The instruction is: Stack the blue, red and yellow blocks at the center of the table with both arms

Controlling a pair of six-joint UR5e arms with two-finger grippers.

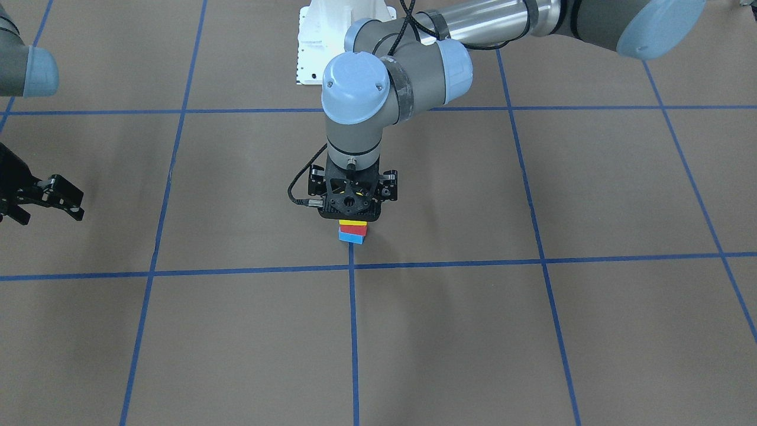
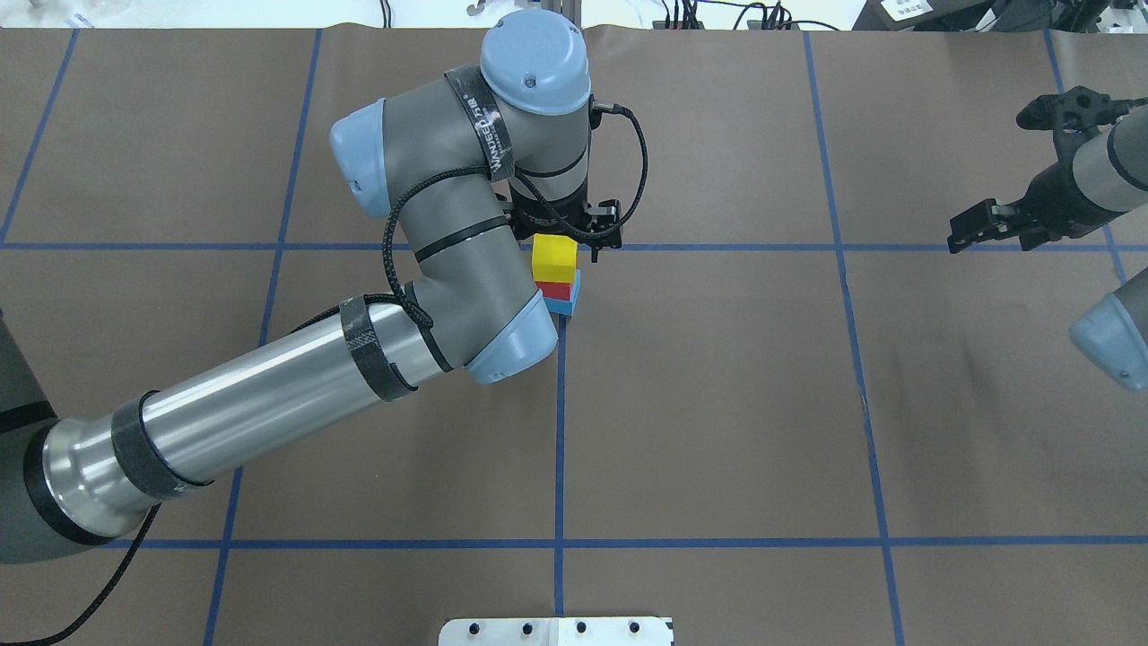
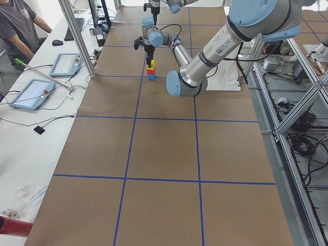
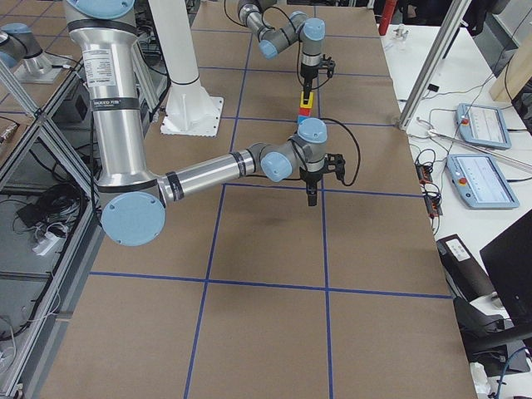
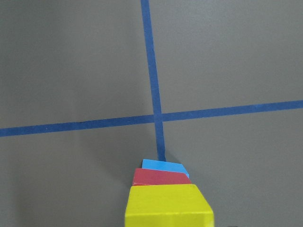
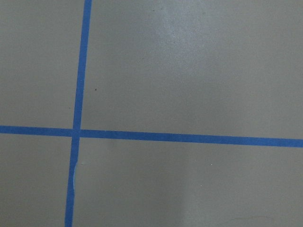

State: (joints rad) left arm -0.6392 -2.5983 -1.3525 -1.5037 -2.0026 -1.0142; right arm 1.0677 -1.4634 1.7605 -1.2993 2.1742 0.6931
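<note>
The table (image 2: 717,404), gridded with blue tape (image 2: 717,247), is crossed by the left arm (image 2: 269,404), whose wrist partly hides the stack in the overhead view. Just beside the central tape crossing, the blue block (image 2: 567,306), red block (image 2: 556,290) and yellow block (image 2: 553,258) are stacked, yellow on top. The left gripper (image 2: 563,235) is held over the yellow block, spread wider than it, and the right gripper (image 2: 1009,170) is seen well apart, spread wide and empty.

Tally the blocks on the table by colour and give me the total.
Blue block: 1
Red block: 1
Yellow block: 1
Total: 3
</note>
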